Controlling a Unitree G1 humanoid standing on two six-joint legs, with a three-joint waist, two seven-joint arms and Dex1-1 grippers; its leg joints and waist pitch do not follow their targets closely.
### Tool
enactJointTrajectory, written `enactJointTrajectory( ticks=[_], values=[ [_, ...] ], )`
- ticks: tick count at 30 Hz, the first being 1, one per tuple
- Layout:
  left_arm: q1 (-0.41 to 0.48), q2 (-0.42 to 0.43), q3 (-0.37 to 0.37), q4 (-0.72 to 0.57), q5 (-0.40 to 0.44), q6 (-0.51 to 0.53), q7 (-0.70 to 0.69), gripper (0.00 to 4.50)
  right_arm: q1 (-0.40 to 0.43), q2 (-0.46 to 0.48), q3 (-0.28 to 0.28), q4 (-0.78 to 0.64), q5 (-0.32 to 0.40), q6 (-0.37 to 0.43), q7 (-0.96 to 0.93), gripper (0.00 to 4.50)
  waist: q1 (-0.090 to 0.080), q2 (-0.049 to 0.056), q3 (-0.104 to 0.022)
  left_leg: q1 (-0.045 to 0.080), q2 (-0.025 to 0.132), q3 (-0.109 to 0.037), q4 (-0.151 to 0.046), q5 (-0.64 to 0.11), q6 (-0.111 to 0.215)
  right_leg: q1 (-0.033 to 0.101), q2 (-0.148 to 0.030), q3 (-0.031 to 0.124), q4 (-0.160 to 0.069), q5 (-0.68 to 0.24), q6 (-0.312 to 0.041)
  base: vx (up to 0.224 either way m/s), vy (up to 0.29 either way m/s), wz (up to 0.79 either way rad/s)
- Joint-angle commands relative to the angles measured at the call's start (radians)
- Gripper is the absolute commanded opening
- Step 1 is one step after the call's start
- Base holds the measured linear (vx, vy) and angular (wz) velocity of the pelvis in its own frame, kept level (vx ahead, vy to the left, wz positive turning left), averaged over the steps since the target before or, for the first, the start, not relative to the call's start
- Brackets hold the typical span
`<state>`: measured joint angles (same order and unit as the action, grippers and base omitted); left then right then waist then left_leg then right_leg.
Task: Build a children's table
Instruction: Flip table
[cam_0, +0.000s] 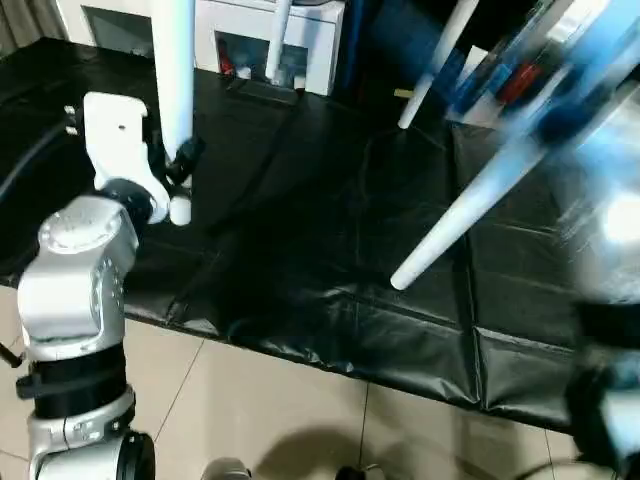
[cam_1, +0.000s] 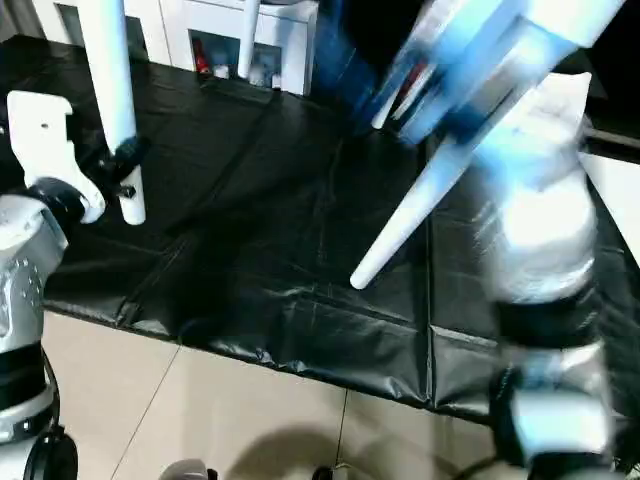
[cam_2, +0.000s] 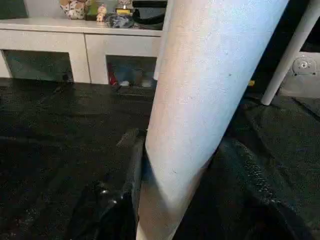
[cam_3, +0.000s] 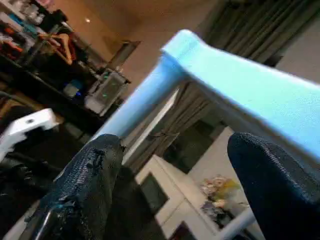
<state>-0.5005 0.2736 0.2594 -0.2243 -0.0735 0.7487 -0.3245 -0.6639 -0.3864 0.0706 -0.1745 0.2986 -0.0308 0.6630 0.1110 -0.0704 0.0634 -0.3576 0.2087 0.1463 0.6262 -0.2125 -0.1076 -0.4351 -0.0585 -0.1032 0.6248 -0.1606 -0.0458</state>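
Note:
My left gripper (cam_0: 183, 165) is shut on a white leg (cam_0: 175, 80) fitted to the children's table, held upright over the black sheet. In the left wrist view that leg (cam_2: 210, 90) stands between the black fingers (cam_2: 134, 160). At the upper right the children's table (cam_0: 590, 60) hangs tilted and blurred in the air, with one fitted leg (cam_0: 450, 230) slanting down to the left and another (cam_0: 435, 70) behind it. My right gripper (cam_3: 175, 145) has its fingers (cam_3: 90, 175) wide apart, with the table's rim and corner (cam_3: 240, 75) at their tips. My right forearm (cam_1: 540, 250) rises under the table.
A black sheet (cam_0: 300, 230) covers the low work surface. Its front edge runs across the picture, with tiled floor (cam_0: 250, 400) below it. A white cabinet with glass doors (cam_0: 250, 40) stands at the back. A small yellow thing (cam_0: 402, 93) lies on the sheet.

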Motion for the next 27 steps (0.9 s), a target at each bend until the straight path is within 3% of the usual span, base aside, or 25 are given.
enactJointTrajectory(
  ticks=[1,2,6,9,10,11,13,15,17,19,21,22,23,24,25,26,27],
  values=[
    [0.000,-0.001,-0.021,-0.053,-0.037,-0.037,-0.028,1.87,0.072,0.015,0.031,-0.042,-0.007,0.025,-0.011,3.72,-0.009,0.011,-0.076,-0.004,0.010,0.010,-0.072,-0.097,0.047,0.076,-0.061,0.055,-0.079,-0.275,-0.053,0.000,0.000,0.00],
    [0.001,-0.001,-0.021,-0.053,-0.037,-0.037,-0.027,1.87,0.080,0.017,0.034,-0.045,-0.007,0.027,-0.013,3.72,-0.010,0.011,-0.077,-0.005,0.010,0.010,-0.072,-0.093,0.044,0.077,-0.062,0.055,-0.078,-0.273,-0.048,0.000,0.000,0.00],
    [0.039,0.007,-0.025,-0.054,-0.031,-0.049,-0.031,1.87,0.247,0.040,0.082,-0.068,-0.030,0.060,-0.059,3.72,-0.011,0.011,-0.077,-0.003,0.011,0.008,-0.075,-0.115,0.034,0.076,-0.061,0.054,-0.084,-0.295,-0.036,0.000,0.000,0.00],
    [0.073,0.020,-0.030,-0.046,-0.023,-0.070,-0.038,1.87,0.356,0.078,0.081,-0.071,-0.048,0.100,-0.134,3.72,-0.015,0.011,-0.076,-0.004,0.010,0.008,-0.078,-0.128,0.030,0.074,-0.062,0.053,-0.090,-0.326,-0.022,0.000,0.000,0.00],
    [0.073,0.020,-0.030,-0.046,-0.023,-0.070,-0.038,1.87,0.356,0.078,0.081,-0.071,-0.048,0.100,-0.134,3.72,-0.015,0.011,-0.076,-0.004,0.011,0.007,-0.078,-0.127,0.030,0.074,-0.062,0.053,-0.090,-0.321,-0.021,0.000,0.000,0.00],
    [0.107,0.036,-0.033,-0.019,-0.010,-0.120,-0.042,1.87,0.440,0.121,0.066,-0.086,-0.037,0.177,-0.219,3.72,-0.021,0.005,-0.076,-0.004,0.010,0.007,-0.078,-0.113,0.033,0.072,-0.058,0.055,-0.090,-0.293,-0.023,0.000,0.000,0.00],
    [0.119,0.042,-0.032,0.000,-0.006,-0.150,-0.044,1.87,0.470,0.137,0.062,-0.099,-0.020,0.212,-0.243,3.72,-0.024,0.012,-0.072,-0.001,0.010,0.006,-0.085,-0.155,0.028,0.070,-0.059,0.052,-0.097,-0.337,-0.014,0.000,0.000,0.00],
    [0.126,0.042,-0.026,0.025,-0.008,-0.181,-0.049,1.87,0.495,0.140,0.068,-0.109,-0.017,0.231,-0.252,3.72,-0.027,0.010,-0.075,0.003,0.013,0.004,-0.085,-0.170,0.024,0.070,-0.060,0.052,-0.099,-0.335,-0.007,0.000,0.000,0.00],
    [0.130,0.044,-0.017,0.062,-0.014,-0.225,-0.059,1.87,0.531,0.132,0.086,-0.126,-0.016,0.254,-0.250,3.72,-0.034,0.004,-0.072,-0.003,0.011,0.003,-0.086,-0.177,0.024,0.073,-0.060,0.051,-0.097,-0.333,-0.005,0.000,0.000,0.00],
    [0.126,0.047,0.001,0.137,-0.029,-0.314,-0.081,1.87,0.599,0.113,0.115,-0.158,0.006,0.336,-0.244,3.72,-0.030,0.009,-0.067,0.007,0.007,0.007,-0.085,-0.201,0.034,0.065,-0.061,0.054,-0.115,-0.400,0.028,0.000,0.000,0.00],
    [0.125,0.052,0.004,0.162,-0.033,-0.346,-0.094,1.87,0.623,0.113,0.119,-0.166,0.010,0.358,-0.246,3.72,-0.037,0.008,-0.064,0.007,0.010,0.002,-0.091,-0.251,0.027,0.067,-0.061,0.045,-0.123,-0.453,0.041,0.000,0.000,0.00],
    [0.125,0.061,0.001,0.183,-0.036,-0.375,-0.110,2.11,0.646,0.119,0.116,-0.170,0.009,0.365,-0.251,3.72,-0.041,-0.001,-0.064,0.008,0.010,0.002,-0.090,-0.266,0.027,0.066,-0.062,0.043,-0.129,-0.482,0.052,0.000,0.000,0.00],
    [0.126,0.064,0.003,0.189,-0.037,-0.384,-0.114,2.11,0.657,0.123,0.113,-0.168,0.005,0.364,-0.258,3.72,-0.042,0.002,-0.065,0.013,0.007,0.000,-0.089,-0.282,0.024,0.066,-0.066,0.040,-0.133,-0.524,0.062,0.000,0.000,0.00],
    [0.131,0.066,0.006,0.190,-0.045,-0.391,-0.122,2.28,0.669,0.130,0.109,-0.165,0.006,0.367,-0.266,3.72,-0.043,0.005,-0.067,0.011,0.013,-0.005,-0.093,-0.281,0.018,0.070,-0.072,0.040,-0.133,-0.512,0.054,0.000,0.000,0.00],
    [0.144,0.066,0.012,0.184,-0.062,-0.400,-0.135,2.39,0.688,0.140,0.103,-0.159,0.008,0.370,-0.273,4.00,-0.043,0.017,-0.067,0.012,0.015,-0.008,-0.095,-0.282,0.015,0.070,-0.072,0.040,-0.130,-0.491,0.042,0.000,0.000,0.00],
    [0.155,0.065,0.018,0.176,-0.072,-0.405,-0.141,2.46,0.698,0.141,0.103,-0.154,0.007,0.366,-0.272,4.07,-0.050,0.011,-0.065,0.011,0.018,-0.008,-0.098,-0.290,0.014,0.070,-0.072,0.041,-0.130,-0.458,0.024,0.000,0.000,0.00],
    [0.155,0.065,0.018,0.176,-0.072,-0.405,-0.141,2.50,0.698,0.141,0.103,-0.154,0.007,0.366,-0.272,4.07,-0.054,0.012,-0.060,0.015,0.019,-0.008,-0.100,-0.323,0.014,0.066,-0.070,0.038,-0.133,-0.476,0.016,0.000,0.000,0.00]
  ],
)
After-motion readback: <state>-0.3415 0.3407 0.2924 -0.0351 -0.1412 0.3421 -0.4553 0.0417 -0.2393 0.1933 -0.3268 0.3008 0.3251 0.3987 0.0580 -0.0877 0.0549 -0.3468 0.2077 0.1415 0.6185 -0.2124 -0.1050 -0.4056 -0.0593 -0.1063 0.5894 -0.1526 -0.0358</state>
